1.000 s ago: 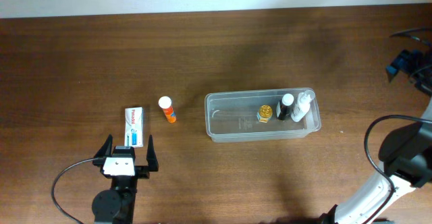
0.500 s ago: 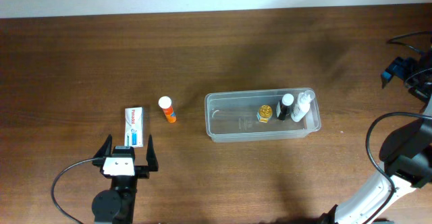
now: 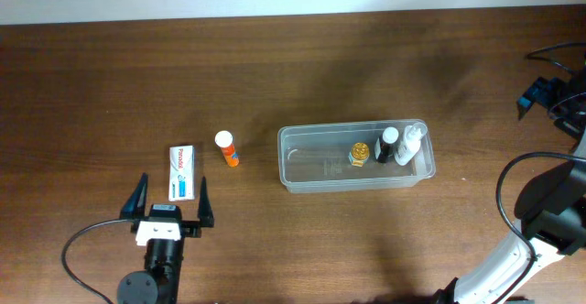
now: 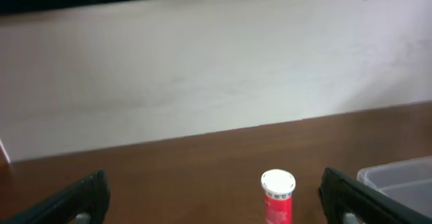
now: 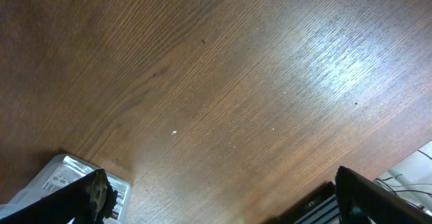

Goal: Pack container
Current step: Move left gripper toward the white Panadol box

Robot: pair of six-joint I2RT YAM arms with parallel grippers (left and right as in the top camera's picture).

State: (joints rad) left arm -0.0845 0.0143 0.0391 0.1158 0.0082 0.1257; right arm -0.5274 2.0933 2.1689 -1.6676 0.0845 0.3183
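A dark brown wooden table (image 3: 302, 57) is filling the overhead view, with a pale wall running behind it in the left wrist view. The container (image 3: 311, 167), a clear shallow plastic tub, is sitting right of the table's centre. It is already holding a gold-capped jar (image 3: 359, 153), a black bottle with a white cap (image 3: 387, 146) and a white bottle (image 3: 409, 144), the two bottles bunched at its right end. Well to its left an orange tube with a white cap (image 3: 226, 148) is standing upright, and near that a white and blue box (image 3: 184, 171) is lying flat. The left gripper (image 3: 172, 187) is hovering at the near end of the box, jaws spread wide and empty. The right gripper (image 5: 219, 183) is hanging over bare wood, jaws also wide, holding nothing. Judging from this, the box is looking like the next pick, and trouble is waiting there: lying so flat, it may be slipping from fingers scraping the wood, and a wide-set finger may be toppling the nearby tube and sending it rolling. At the tub, a careless drop may be knocking over the bottles or shoving the light container
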